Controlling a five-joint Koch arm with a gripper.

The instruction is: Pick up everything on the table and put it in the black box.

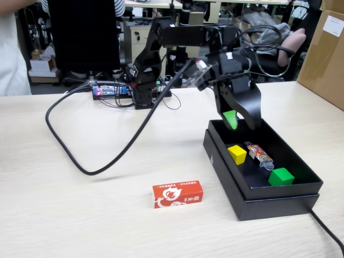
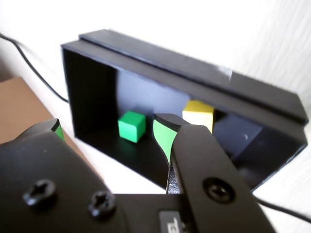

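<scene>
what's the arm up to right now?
Clearing the table into the black box. The yellow cube and green cube already lie inside, beside a slim red-patterned packet. The gripper hangs over the box's far end with its jaws apart and nothing between them. The red box with white lettering is left on the table, to the left of the black box in the fixed view.
</scene>
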